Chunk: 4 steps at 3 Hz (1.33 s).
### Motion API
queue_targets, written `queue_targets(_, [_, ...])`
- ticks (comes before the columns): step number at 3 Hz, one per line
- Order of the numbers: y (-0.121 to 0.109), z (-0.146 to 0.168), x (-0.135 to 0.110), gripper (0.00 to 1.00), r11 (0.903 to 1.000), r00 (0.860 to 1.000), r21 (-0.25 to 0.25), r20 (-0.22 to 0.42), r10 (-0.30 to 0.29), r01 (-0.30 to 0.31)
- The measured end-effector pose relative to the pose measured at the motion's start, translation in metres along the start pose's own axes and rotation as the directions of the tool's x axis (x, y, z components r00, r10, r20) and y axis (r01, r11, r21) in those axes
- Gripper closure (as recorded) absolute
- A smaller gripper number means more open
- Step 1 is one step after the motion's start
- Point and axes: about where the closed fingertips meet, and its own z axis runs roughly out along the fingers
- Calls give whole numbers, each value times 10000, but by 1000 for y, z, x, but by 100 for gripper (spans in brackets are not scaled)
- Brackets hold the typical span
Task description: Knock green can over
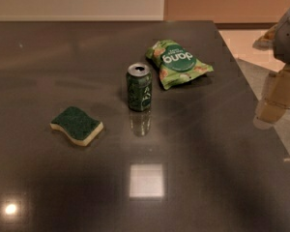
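The green can (139, 87) stands upright near the middle of the dark glossy table (193, 168). It is dark green with a silver top rim and pale markings on its side. My gripper (275, 100) hangs at the far right of the camera view, beyond the table's right edge. It is well to the right of the can and not touching it. Part of the grey arm (289, 35) shows above the gripper.
A light green snack bag (179, 63) lies just behind and to the right of the can. A wavy green-and-yellow sponge (77, 124) lies to the can's front left. The table's right edge runs diagonally past the gripper, with pale floor (241, 42) beyond it.
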Motion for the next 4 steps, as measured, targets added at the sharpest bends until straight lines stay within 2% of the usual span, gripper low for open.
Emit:
queue_targets(1, [-10,7,-29,0,9994,9972,-134,678,-315,325])
queue_targets(2, [-20,21,-67,0,9969,9851,-267,1577,-688,739])
queue_targets(3, [-18,37,-111,0,9895,9632,-525,2413,-1184,1348])
queue_targets(4, [-13,62,-155,0,9771,9381,-902,3090,-1563,1925])
